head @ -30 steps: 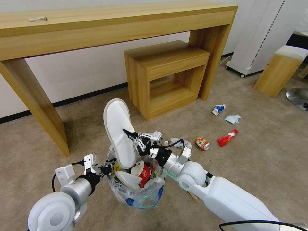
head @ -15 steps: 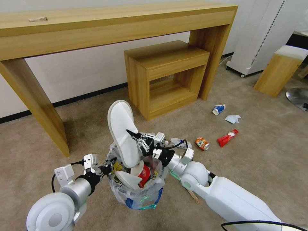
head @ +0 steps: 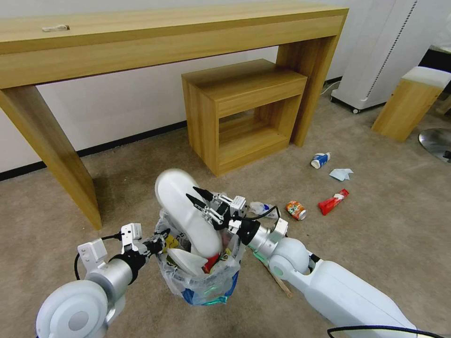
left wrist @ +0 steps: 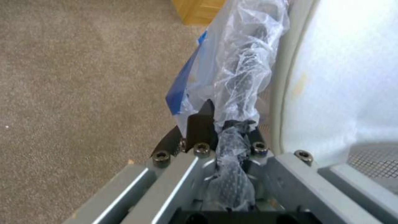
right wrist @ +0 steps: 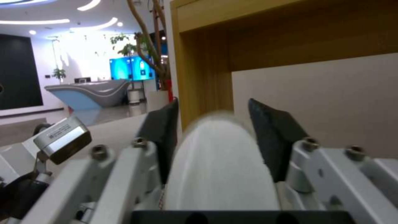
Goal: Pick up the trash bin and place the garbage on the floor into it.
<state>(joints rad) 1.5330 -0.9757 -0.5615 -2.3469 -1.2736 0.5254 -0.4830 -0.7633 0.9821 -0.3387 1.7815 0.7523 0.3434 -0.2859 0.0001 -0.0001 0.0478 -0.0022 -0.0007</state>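
The trash bin, lined with a crinkly clear bag, is held by the rim in my shut left gripper. A white slipper stands toe-up in the bin, blurred, leaning on the rim. My right gripper is open, its fingers either side of the slipper. Another slipper and a red carton lie inside the bin. On the floor lie a crushed can, red wrapper, tissue, blue-white cup, clear bottle and wooden stick.
A long wooden desk runs along the wall, with a small wooden cabinet under its right end. A white unit, a wooden stool and a metal chair base stand at the right.
The slipper has sunk lower into the bin and tipped over. My right gripper has gone from shut on it to open and shifted slightly right. The left gripper keeps its hold.
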